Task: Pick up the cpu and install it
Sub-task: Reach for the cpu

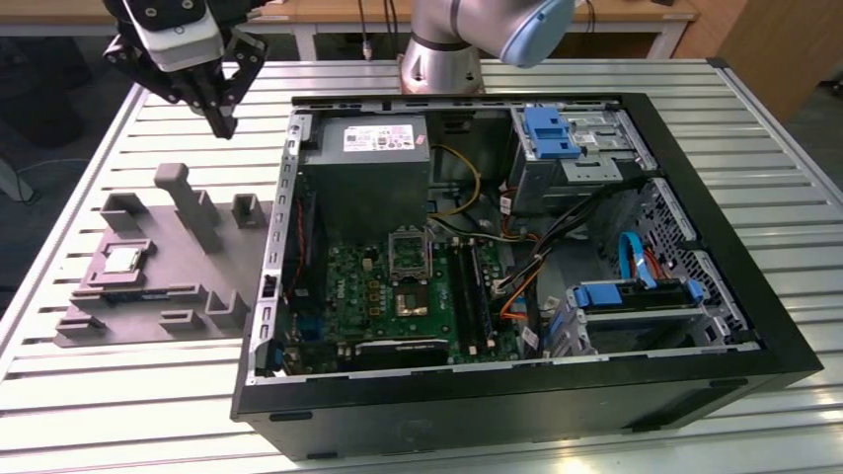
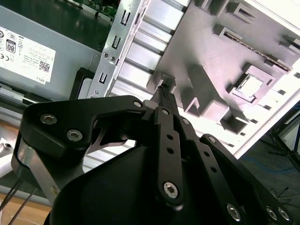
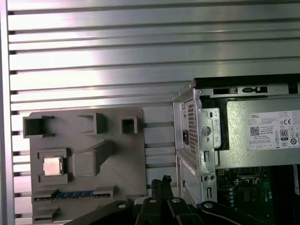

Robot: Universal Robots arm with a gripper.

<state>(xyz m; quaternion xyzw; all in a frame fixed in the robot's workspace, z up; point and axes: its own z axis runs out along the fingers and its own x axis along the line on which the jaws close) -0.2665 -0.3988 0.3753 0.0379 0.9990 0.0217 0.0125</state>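
Observation:
The cpu is a small silver square lying flat in a recess of the grey fixture plate, at the exterior view's left of the computer case. Both wrist views show the cpu in that pocket. My gripper hangs high above the table, beyond the plate's far edge and well apart from the cpu. Its fingers meet at their tips, shut with nothing between them, as seen in the second wrist view's gripper and in the first wrist view's gripper. The motherboard socket lies inside the case.
The open black computer case holds a grey power supply, cables and blue drive brackets. Upright posts rise from the fixture plate. The slatted metal table spreads around both. The arm's base stands behind the case.

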